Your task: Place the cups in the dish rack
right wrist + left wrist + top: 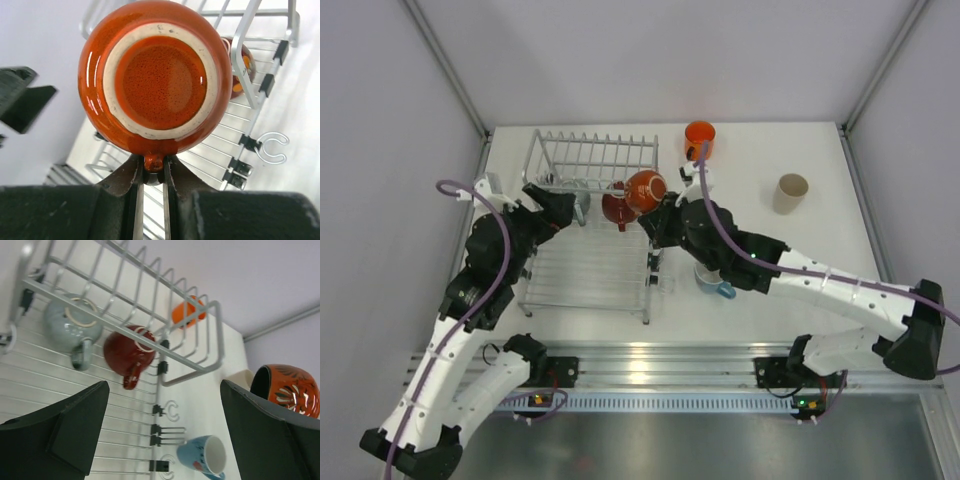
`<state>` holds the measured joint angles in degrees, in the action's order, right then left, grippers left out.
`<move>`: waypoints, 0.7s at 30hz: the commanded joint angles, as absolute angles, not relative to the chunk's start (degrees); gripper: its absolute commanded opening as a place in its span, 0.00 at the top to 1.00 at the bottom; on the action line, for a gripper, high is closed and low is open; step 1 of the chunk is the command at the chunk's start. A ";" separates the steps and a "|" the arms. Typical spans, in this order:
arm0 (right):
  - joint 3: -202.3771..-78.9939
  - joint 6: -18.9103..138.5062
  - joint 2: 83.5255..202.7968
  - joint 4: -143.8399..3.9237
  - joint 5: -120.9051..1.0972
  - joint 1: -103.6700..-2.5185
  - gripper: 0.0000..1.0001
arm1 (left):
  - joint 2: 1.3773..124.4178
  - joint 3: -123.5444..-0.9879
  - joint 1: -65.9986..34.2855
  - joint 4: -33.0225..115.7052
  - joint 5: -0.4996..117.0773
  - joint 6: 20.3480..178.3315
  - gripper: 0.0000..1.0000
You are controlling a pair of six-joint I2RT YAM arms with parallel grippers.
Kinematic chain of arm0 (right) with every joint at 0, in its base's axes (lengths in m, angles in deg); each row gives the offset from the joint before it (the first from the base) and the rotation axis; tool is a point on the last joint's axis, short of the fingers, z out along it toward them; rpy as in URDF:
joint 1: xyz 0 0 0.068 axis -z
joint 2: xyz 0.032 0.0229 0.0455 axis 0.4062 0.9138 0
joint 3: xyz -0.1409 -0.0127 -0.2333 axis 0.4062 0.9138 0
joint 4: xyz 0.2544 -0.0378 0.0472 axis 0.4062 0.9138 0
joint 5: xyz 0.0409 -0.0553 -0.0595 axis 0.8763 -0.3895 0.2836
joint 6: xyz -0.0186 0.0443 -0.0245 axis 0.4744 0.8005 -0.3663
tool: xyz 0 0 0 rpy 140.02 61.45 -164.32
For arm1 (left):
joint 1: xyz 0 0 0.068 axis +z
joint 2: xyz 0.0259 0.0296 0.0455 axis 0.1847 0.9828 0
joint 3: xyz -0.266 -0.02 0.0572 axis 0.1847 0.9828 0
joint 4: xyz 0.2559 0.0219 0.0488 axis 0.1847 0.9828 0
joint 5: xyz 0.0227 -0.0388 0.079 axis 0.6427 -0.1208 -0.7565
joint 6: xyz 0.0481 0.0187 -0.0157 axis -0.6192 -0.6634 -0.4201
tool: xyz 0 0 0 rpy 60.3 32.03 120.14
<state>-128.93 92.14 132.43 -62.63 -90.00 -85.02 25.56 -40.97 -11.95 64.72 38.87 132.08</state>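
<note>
The right gripper (153, 166) is clenched on the handle of the dark red-orange mug (155, 75). It holds the mug base-up over the far right corner of the dish rack (585, 275), probably to seat it mouth-down beside the red mug (125, 352). The left gripper (164, 390) hovers over the rack with its jaws wide and empty.
</note>
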 commanded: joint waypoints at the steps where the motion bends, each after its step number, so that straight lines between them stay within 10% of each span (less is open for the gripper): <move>1: -135.52 90.78 136.77 -59.49 -100.40 -89.17 1.00 | 25.02 -46.25 -12.03 72.44 25.62 126.53 0.02; 21: -142.05 67.58 157.44 -56.40 -86.54 -91.82 1.00 | 20.62 -50.57 -11.95 76.32 19.62 124.06 0.02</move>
<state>-139.86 74.76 157.43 -53.01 -92.34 -91.91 20.99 -49.01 -11.95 76.00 20.53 124.80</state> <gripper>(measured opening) 0.129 0.983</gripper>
